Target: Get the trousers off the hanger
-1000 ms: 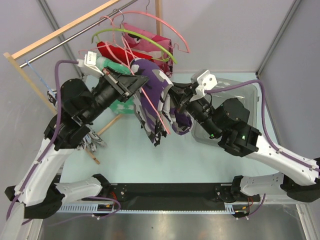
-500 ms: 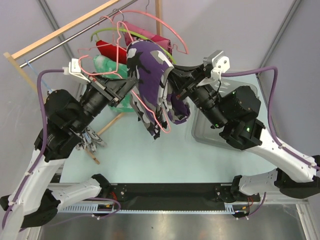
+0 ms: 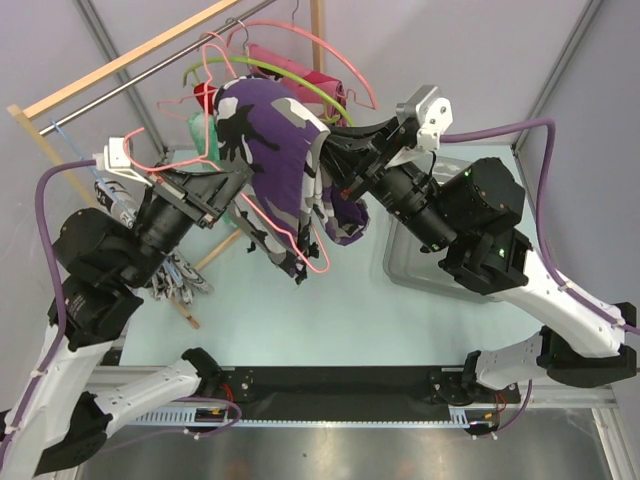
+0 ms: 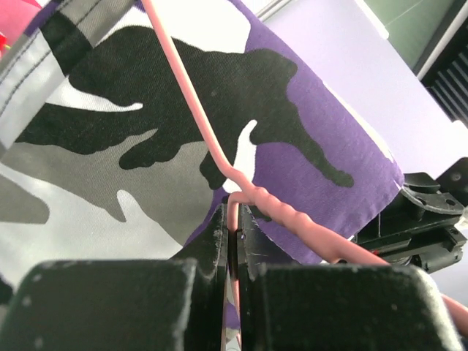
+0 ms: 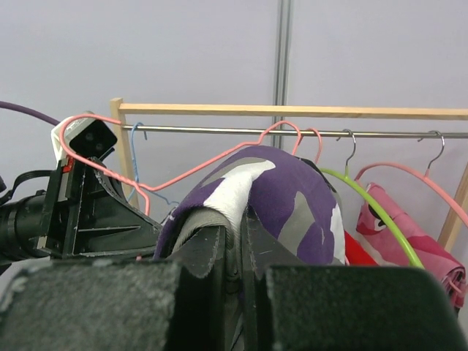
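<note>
Drawing leftward since a second ago, the left gripper (image 4: 232, 223) stays clamped on the hanger (image 4: 292, 214) — the right gripper (image 5: 234, 241) pinches the trousers (image 3: 270, 140). Cloth still drapes the wire — unfinished.

Light: bright, even and diffuse in all my views.
Shadows: soft, faint patches on the table (image 3: 340, 310) beneath the trousers (image 3: 275, 140).
Exposure: the white patches of the trousers keep their detail and the colours stay clean.
Left wrist focus: my left pincer (image 4: 232, 227) is a dark blur, while the hanger (image 4: 194, 117) across the trousers is sharp.
Right wrist focus: my right pincer (image 5: 234, 245) is soft, while the rail (image 5: 219, 130) behind the trousers is crisp.
Distortion: the frame posts (image 3: 563, 70) either side of the trousers slant.
</note>
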Motion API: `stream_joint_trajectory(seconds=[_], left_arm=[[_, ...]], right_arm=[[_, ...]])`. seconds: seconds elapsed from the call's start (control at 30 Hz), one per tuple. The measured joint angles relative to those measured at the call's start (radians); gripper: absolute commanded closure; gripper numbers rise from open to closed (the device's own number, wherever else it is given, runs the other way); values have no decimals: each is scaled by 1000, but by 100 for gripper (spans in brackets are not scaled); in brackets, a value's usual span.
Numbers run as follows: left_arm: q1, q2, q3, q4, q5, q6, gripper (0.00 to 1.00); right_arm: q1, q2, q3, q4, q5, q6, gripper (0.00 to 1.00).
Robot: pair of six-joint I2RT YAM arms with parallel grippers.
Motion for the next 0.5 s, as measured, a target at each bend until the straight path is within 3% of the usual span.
stream_joint_trajectory(seconds=[0.5], left_arm=[[0,-43,-36,-72,-65,36,100]], right_arm=[[2,43,45,-38,2,-105,100]])
